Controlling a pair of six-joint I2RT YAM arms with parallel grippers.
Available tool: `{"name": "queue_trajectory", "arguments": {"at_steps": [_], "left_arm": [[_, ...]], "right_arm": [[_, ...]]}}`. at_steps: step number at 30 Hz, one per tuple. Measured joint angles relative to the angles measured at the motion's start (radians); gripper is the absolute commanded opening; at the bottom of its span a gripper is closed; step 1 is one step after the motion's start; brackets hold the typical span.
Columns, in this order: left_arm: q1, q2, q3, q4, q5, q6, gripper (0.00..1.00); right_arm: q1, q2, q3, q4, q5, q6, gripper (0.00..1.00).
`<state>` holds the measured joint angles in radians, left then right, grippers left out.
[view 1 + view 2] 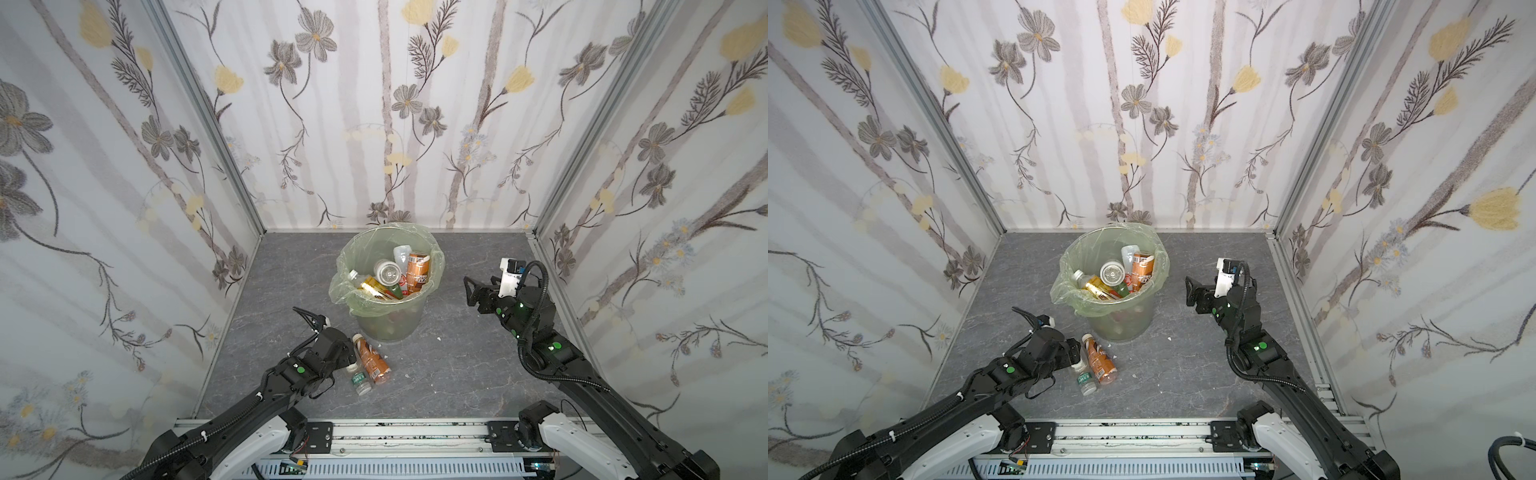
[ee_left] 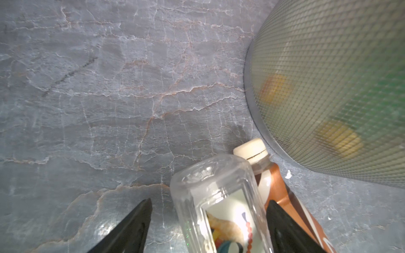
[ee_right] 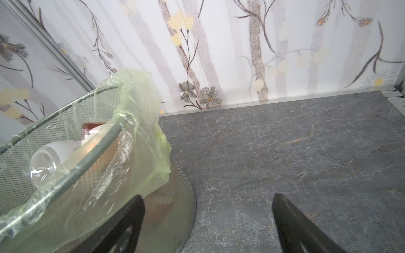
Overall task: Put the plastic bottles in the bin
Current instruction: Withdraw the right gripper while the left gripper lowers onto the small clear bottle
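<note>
Bin (image 1: 390,324) sits on the table (image 1: 457,374), heap of bottles (image 1: 388,272) in it, left bottle (image 1: 360,380) and right bottle (image 1: 372,360) lying front-left of it, left gripper (image 2: 209,202) straddling the left one, right gripper (image 1: 471,291) off to the bin's right.

Three walls (image 1: 374,124) carry pale wallpaper with grey and yellow flowers. Aluminium posts (image 1: 203,104) stand in the back corners. The floor (image 1: 457,374) is dark grey like stone, with thin pale veins.
</note>
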<state>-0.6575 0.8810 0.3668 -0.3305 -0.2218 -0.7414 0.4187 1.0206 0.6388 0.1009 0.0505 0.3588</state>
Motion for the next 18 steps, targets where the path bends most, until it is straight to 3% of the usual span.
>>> {"name": "queue_trajectory", "arguments": {"at_steps": [8, 18], "left_arm": [[-0.010, 0.110, 0.022, 0.005, -0.028, 0.005, 0.76], [-0.010, 0.113, 0.022, 0.005, -0.035, 0.008, 0.67]], "right_arm": [[-0.015, 0.009, -0.022, 0.011, -0.033, 0.026, 0.91], [-0.019, 0.007, -0.032, 0.034, -0.045, 0.044, 0.91]]}}
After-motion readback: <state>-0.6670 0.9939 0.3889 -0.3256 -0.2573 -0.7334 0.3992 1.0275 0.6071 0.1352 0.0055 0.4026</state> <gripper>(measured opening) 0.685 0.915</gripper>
